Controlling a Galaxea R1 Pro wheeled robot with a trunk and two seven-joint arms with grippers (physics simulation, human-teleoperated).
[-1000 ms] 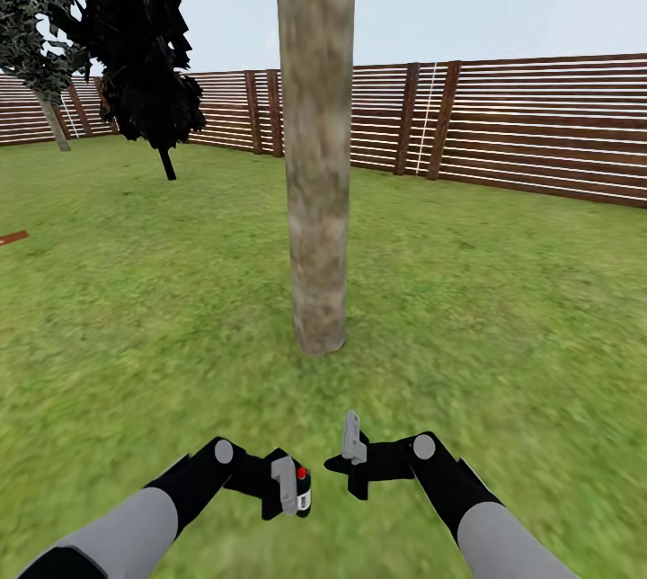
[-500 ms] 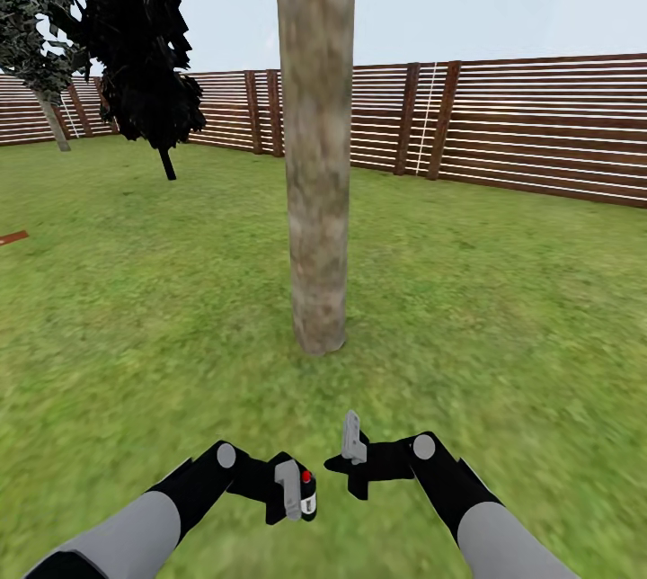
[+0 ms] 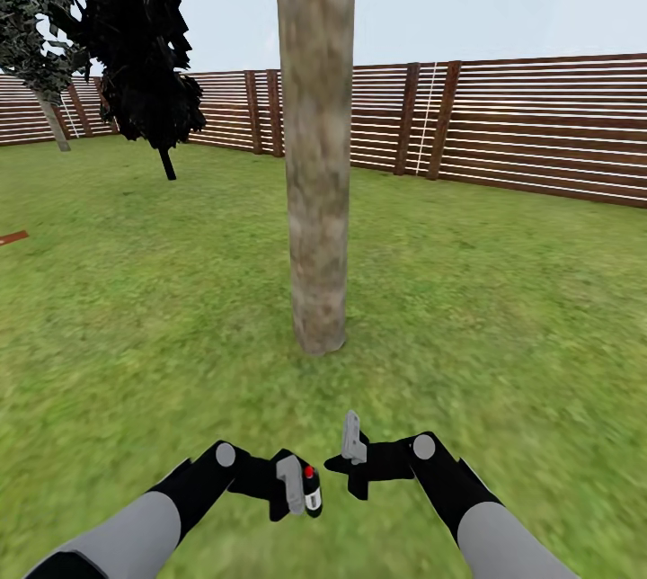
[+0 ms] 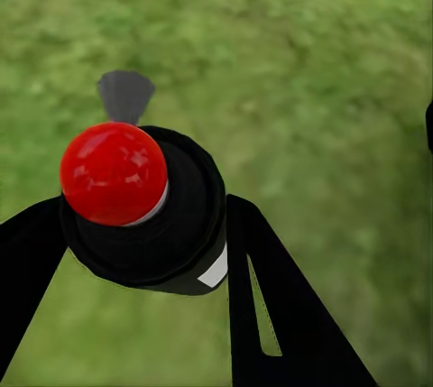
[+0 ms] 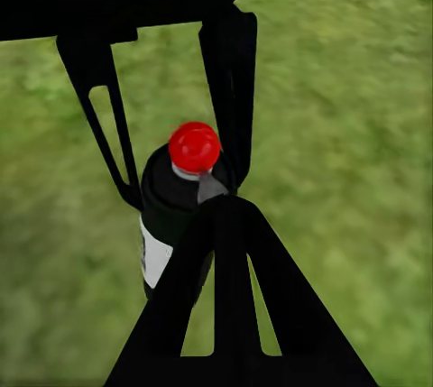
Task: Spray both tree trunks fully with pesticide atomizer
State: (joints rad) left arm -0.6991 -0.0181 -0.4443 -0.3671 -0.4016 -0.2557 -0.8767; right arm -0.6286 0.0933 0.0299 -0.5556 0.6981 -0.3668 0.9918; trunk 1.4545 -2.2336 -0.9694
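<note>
Head view: a thick, pale grey-brown tree trunk (image 3: 316,147) is seen upright at centre, rooted in the lawn (image 3: 503,309). Behind the trunk, a reddish-brown slatted fence (image 3: 539,125) is shown; a dark columnar tree (image 3: 135,40) is located well to the trunk's left. Both arms are placed on the near side of the trunk, low over the grass. The left claw (image 3: 295,489) is clenched around the pesticide atomizer (image 3: 310,491), a small dark bottle with a red cap and a pale label, held short of the trunk base and well apart from it. The right claw (image 3: 352,453) is positioned just beside the atomizer; whether it is parted or closed cannot be told from this view.

Left wrist view: the atomizer (image 4: 149,207) is seen from above, its red cap uppermost, gripped between the two black fingers (image 4: 271,306) of the left claw, with grass beneath.

Right wrist view: the atomizer (image 5: 176,207) is seen held in the left claw (image 5: 171,134), with its red cap and pale label visible. One black finger (image 5: 225,306) of the right claw lies in the foreground, overlapping the bottle; contact cannot be confirmed.
</note>
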